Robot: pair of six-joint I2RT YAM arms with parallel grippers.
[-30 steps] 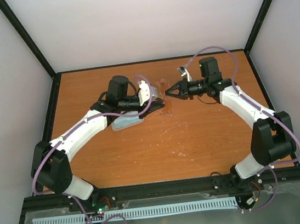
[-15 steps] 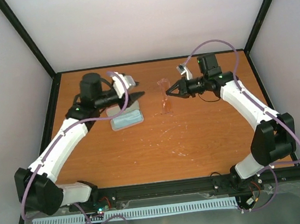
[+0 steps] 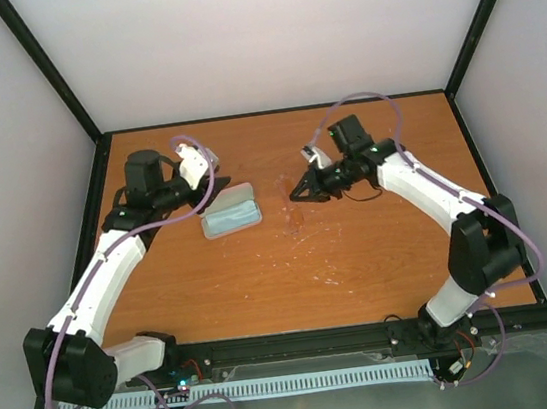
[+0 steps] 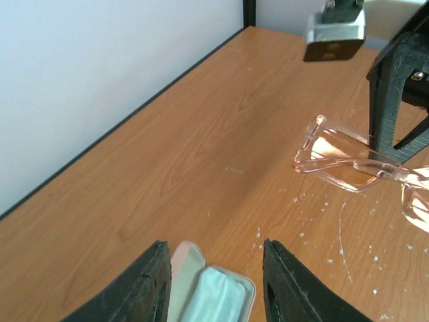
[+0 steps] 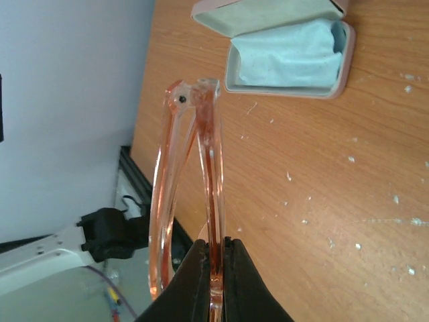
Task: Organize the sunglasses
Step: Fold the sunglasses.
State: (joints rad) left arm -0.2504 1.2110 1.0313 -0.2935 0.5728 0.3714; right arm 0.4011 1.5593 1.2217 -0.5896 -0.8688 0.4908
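Case (image 5: 288, 47): lies open on the table (image 3: 361, 253), left of centre, lid folded back beside the base. Shows pale blue lining in the lid. Holds a light blue cloth (image 5: 285, 57), rumpled and filling most of the base.

Sunglasses (image 5: 201, 168): outside the case, lifted off the wood, pinched in the right gripper (image 5: 214, 249). Gripped near the middle, with two thin orange-pink bars of the frame running side by side from the fingers out to a hinge (whether fully folded, cannot tell). Hinge end points toward the case. Hang to the right of the case, near it but apart.

Right arm: reaches in from the right side, elbow raised, forearm angled toward the middle of the table. Wrist turned left and downward, aimed at the case. Fingers (image 5: 236, 268) closed tight on the frame, almost no gap between them.

Left arm: stretches up the left side of the table, wrist at the far left, behind and to the left of the case. Left gripper (image 4: 214, 245) aimed across the wood toward the case and the sunglasses. Fingers (image 4: 144, 288) parted, gripping nothing; near end of the case visible below and between them in the left wrist view (no contact seen).
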